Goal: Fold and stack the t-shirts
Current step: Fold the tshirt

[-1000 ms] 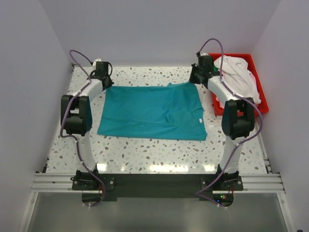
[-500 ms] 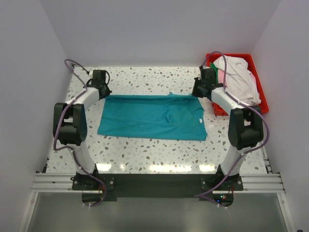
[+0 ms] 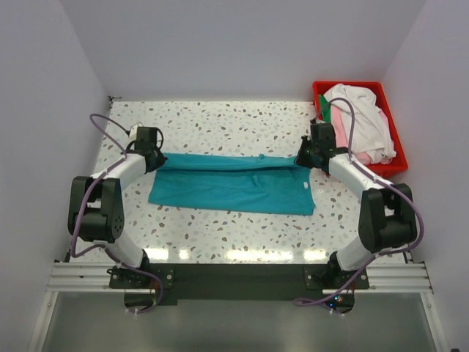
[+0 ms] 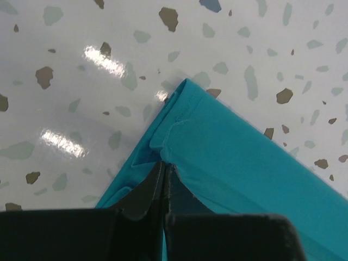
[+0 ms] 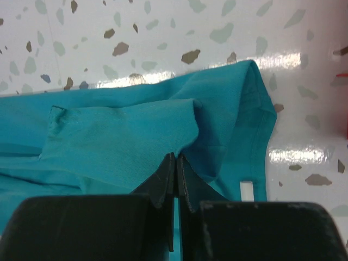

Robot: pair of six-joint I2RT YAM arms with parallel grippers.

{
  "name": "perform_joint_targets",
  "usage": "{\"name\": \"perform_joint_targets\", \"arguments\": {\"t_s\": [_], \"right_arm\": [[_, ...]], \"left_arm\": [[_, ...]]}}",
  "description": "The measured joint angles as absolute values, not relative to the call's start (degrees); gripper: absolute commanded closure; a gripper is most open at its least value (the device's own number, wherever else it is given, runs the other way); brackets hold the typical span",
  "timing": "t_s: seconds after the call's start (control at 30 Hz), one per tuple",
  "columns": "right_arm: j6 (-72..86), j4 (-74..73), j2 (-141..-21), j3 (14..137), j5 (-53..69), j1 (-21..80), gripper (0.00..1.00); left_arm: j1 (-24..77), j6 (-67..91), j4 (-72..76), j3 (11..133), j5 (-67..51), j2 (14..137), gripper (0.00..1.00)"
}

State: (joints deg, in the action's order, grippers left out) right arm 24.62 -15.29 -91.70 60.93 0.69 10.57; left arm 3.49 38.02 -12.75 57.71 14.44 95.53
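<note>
A teal t-shirt [image 3: 231,183] lies spread across the middle of the table, its far edge lifted and doubled toward the near side. My left gripper [image 3: 152,158] is shut on the shirt's far left corner [image 4: 179,136]. My right gripper [image 3: 311,155] is shut on the far right corner [image 5: 179,130]. Both hold the cloth just above the table. A white t-shirt [image 3: 363,121] lies heaped in the red bin, with pink cloth [image 3: 344,117] and a sliver of dark green cloth [image 3: 322,108] under it.
The red bin [image 3: 390,168] stands at the back right corner, close to my right arm. White walls enclose the speckled table [image 3: 234,125] on three sides. A white label [image 5: 247,190] shows on the shirt's hem.
Both grippers have drawn the shirt's far edge toward the near side. The visible shirt has narrowed from a wide rectangle to a thinner band.
</note>
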Motion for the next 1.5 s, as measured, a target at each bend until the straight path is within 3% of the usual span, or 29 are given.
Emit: {"name": "perform_joint_targets", "arguments": {"t_s": [0.13,0.17,0.2,0.23,0.33,0.43,0.63,0.93,1.27,1.33,1.5], "right_arm": [[25.7,-15.2,-87.9,56.0,1.1,11.3,0.99],[25.9,-15.0,-87.0,54.8,1.1,11.4,0.92],[26.2,-15.0,-86.1,53.8,1.2,11.6,0.77],[26.6,-15.0,-85.5,52.9,1.2,11.7,0.68],[26.6,-15.1,-84.3,51.3,1.1,11.7,0.49],[26.6,-15.6,-82.6,50.8,1.0,11.7,0.47],[26.2,-16.1,-82.6,54.7,0.5,13.2,0.47],[24.5,-15.9,-98.4,68.3,-7.0,24.7,0.47],[23.6,-15.9,-108.5,73.4,-12.3,27.4,0.48],[23.6,-15.8,-108.5,73.4,-12.8,28.0,0.51],[23.6,-15.8,-108.5,73.4,-14.1,29.8,0.77]], "left_arm": [[3.4,39.5,-12.3,53.5,14.0,92.6,0.97],[3.4,39.8,-11.6,52.2,13.8,91.5,0.80],[3.4,39.9,-11.4,50.9,13.6,90.5,0.71],[3.4,40.2,-11.0,49.7,13.4,89.3,0.56],[3.4,41.4,-9.1,46.1,12.4,85.8,0.42],[3.3,42.0,-7.4,43.2,11.6,82.3,0.42],[3.4,42.5,-4.6,41.9,10.0,79.0,0.44],[3.6,42.5,-3.9,41.9,8.9,79.4,0.45],[4.2,42.5,-2.0,41.9,8.5,81.8,0.46],[4.2,42.5,-1.6,41.9,8.5,82.0,0.47],[4.3,42.5,-1.0,41.9,8.5,82.4,0.48]]}}
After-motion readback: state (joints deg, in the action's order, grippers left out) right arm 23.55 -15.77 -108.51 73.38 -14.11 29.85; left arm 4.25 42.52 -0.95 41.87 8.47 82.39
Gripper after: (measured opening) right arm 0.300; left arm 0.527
